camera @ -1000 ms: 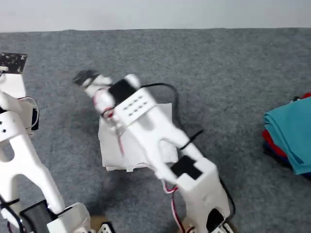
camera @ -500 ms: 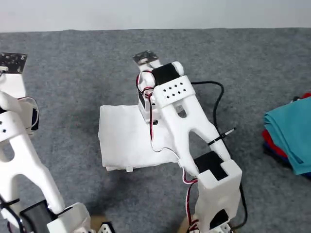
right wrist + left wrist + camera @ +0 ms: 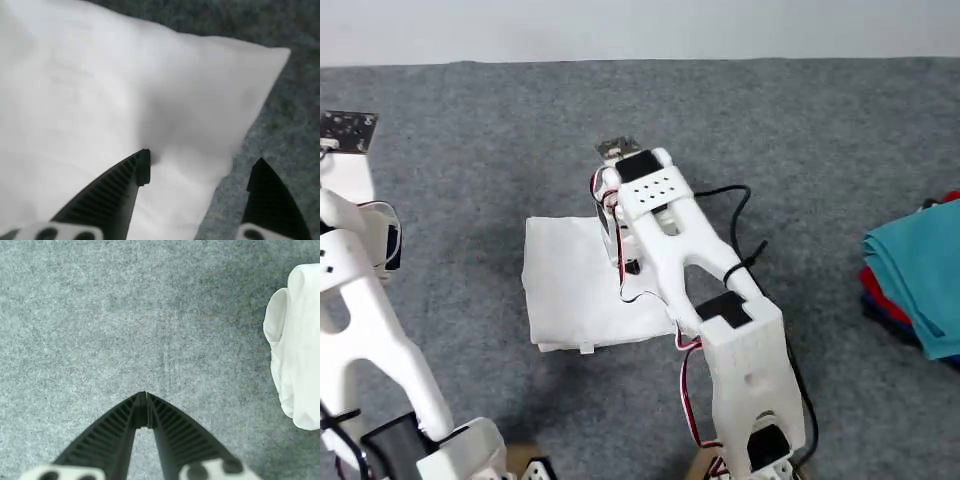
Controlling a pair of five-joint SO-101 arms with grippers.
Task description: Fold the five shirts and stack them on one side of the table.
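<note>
Swung back across the white shirt, your right gripper now straddles its edge, jaws apart, seemingly ready to grasp; left gripper sits closed.

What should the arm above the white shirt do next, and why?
Probably lower the right gripper and shut it on the white shirt's edge. Its jaws stand open astride that edge, one side over cloth, the other over the grey table. The shirt looks folded and lies apart from the stack of shirts at the table's side.
</note>
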